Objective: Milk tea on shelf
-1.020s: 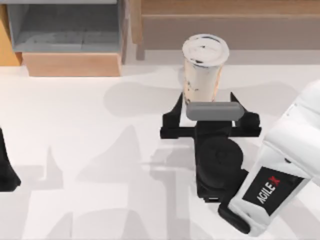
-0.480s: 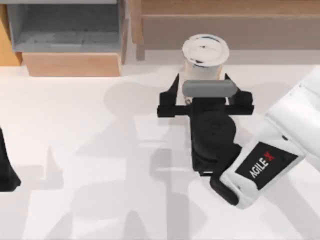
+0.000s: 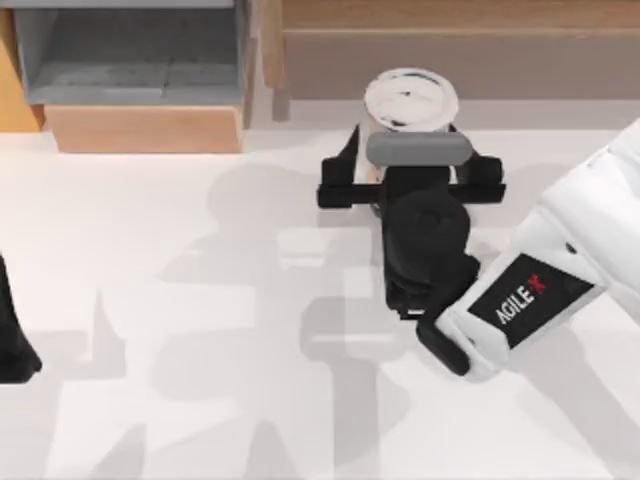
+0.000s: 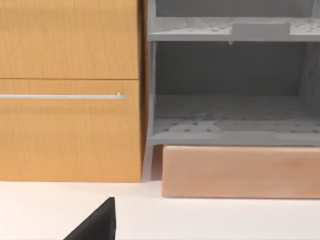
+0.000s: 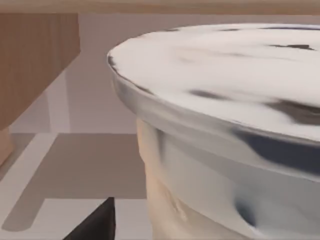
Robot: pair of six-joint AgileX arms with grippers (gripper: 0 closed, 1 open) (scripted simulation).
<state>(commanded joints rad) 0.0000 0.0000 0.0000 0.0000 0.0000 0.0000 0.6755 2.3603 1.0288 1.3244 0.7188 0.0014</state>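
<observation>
The milk tea stands upright on the table just in front of the shelf, its white lid facing up. My right gripper is open, one finger on each side of the cup, with the wrist behind it toward the table's front. In the right wrist view the milk tea looms very close, its lid rim and creamy side showing, and the shelf's wooden post stands beside it. My left arm is parked at the table's left edge, its gripper open, with one dark finger showing.
A grey box-like cabinet with an orange-tan frame stands at the back left, resting on a tan wooden base. The left wrist view faces that cabinet and its wooden drawer fronts. White table spreads across the front.
My right gripper has moved toward the back of the table, its open fingers sliding along both sides of the cup. The cup and my left arm have stayed put.
</observation>
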